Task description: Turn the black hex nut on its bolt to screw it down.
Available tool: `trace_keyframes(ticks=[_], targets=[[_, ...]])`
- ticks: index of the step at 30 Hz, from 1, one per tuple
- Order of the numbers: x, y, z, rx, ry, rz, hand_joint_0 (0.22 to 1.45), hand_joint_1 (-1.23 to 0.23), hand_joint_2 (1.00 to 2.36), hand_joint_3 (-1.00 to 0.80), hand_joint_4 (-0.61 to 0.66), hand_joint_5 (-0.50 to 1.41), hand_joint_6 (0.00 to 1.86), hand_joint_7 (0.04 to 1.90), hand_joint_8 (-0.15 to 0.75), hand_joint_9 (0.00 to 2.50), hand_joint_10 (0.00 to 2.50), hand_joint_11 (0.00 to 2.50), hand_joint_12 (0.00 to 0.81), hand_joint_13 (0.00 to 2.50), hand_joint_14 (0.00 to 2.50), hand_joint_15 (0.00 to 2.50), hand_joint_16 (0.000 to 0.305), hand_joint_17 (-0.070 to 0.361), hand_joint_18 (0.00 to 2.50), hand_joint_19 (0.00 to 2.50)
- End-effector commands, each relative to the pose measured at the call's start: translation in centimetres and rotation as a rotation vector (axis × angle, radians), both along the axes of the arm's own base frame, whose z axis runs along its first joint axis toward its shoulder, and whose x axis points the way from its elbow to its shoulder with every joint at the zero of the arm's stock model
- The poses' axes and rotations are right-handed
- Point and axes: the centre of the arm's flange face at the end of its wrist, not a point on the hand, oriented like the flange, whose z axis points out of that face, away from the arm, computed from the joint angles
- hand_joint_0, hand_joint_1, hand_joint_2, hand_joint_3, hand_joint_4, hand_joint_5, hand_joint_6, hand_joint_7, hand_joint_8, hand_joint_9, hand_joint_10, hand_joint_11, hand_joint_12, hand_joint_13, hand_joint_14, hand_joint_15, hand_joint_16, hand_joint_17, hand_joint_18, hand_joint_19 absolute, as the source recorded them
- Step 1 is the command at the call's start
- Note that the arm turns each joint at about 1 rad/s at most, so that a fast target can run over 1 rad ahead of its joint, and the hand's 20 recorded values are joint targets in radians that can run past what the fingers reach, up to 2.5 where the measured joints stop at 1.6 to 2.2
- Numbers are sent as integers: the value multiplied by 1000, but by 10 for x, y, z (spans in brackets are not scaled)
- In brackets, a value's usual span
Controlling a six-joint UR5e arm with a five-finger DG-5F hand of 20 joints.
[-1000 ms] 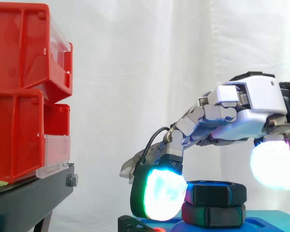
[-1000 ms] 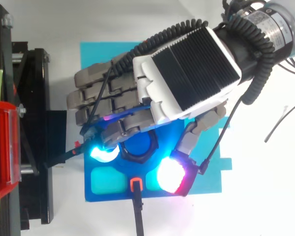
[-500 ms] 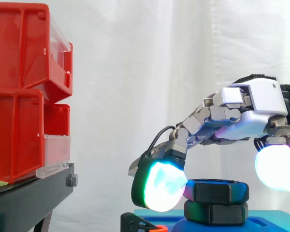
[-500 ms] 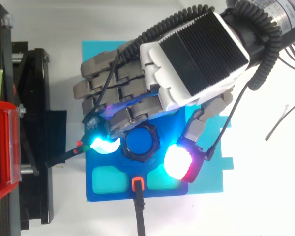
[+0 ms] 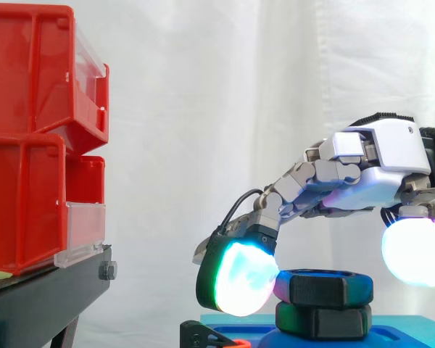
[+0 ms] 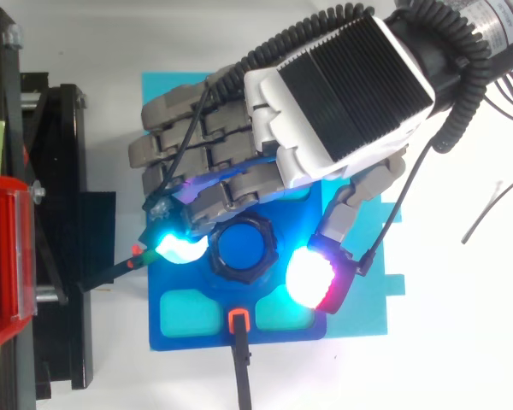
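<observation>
The black hex nut [image 6: 244,249] sits on a blue bolt over a second black nut [image 5: 322,320], on the blue base [image 6: 188,314]. My hand [image 6: 338,94] reaches over it from the right with its fingers loosely bent. A cyan-green finger pad [image 5: 239,279] rests against the nut's left side [image 5: 322,288]. The white thumb pad [image 6: 312,278] hangs just off the nut's other side with a small gap. The nut stands between the two pads, and neither is clamped on it.
Red bins [image 5: 40,138] stand stacked on a black stand [image 5: 51,293] at the left. A black strap with an orange clip [image 6: 238,323] leads off the base's front edge. The base lies on a cyan mat [image 6: 368,290] before the white curtain.
The hand has shifted a little and is still beside the nut. The thumb pad has swung away from the base's front edge, uncovering more of the nut. The nut looks unmoved.
</observation>
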Motion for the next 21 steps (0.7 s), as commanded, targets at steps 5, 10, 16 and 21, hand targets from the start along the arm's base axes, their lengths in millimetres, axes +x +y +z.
trace_keyframes(ticks=[5, 10, 16, 21], targets=[[2, 5, 1, 1, -2, 6, 369, -524, 1000, -500, 380, -190, 562, 944, 356, 398, 6, 330, 404, 397, 0, 59, 61, 136, 337, 103], [8, 10, 16, 1, -27, 12, 350, -584, 1000, -500, 365, -192, 502, 1043, 357, 379, 6, 325, 413, 392, 0, 62, 64, 144, 337, 108], [11, 16, 21, 10, -24, 20, 361, -635, 1000, -500, 353, -196, 500, 1032, 350, 373, 6, 327, 407, 385, 0, 62, 63, 142, 333, 108], [12, 23, 21, 22, -16, 28, 429, -715, 1000, -500, 304, -200, 501, 1028, 313, 347, 7, 314, 372, 356, 2, 70, 56, 126, 291, 124]])
